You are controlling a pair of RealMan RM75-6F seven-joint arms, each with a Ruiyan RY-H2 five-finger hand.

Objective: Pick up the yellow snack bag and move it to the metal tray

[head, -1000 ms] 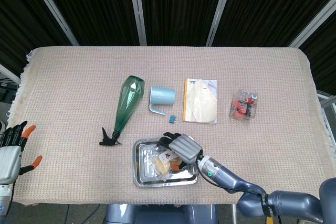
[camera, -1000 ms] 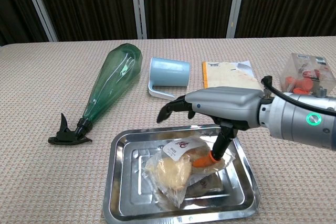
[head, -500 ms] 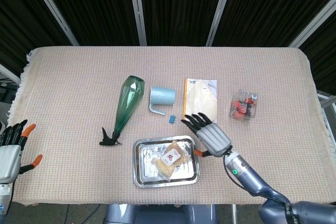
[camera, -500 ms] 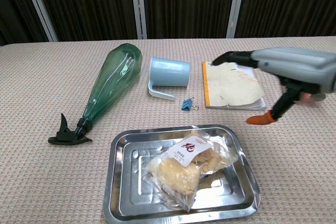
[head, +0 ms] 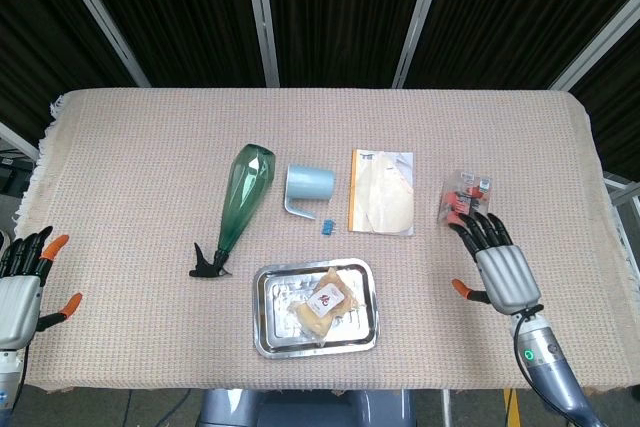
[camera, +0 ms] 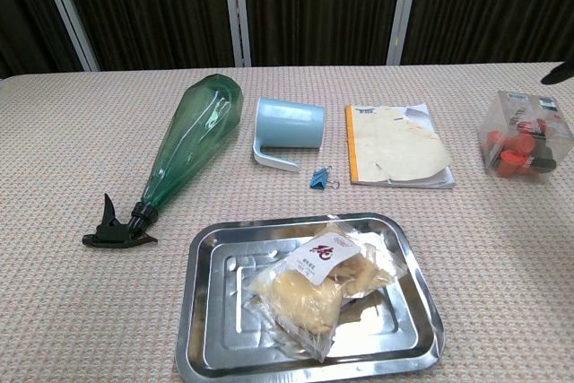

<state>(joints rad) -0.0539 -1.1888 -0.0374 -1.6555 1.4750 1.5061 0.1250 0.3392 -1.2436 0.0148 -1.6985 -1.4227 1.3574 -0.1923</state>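
Snack bag rests in tray, both hands empty

The yellow snack bag point(camera: 316, 289) lies inside the metal tray point(camera: 208, 329) at the near edge of my bench point(head: 130, 197), label up. My right hand point(head: 497, 269) hovers well to the tray's right with fingers spread, its fingertips just beside the clear box of red parts point(head: 465, 199). My left hand point(head: 20, 287) sits at the bench's left edge, fingers apart, holding nothing

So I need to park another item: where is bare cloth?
Bare cloth: behind the green spray bottle, blue mug and booklet; also left of the bottle. Crowded: between the mug and metal tray, where a clip lies.
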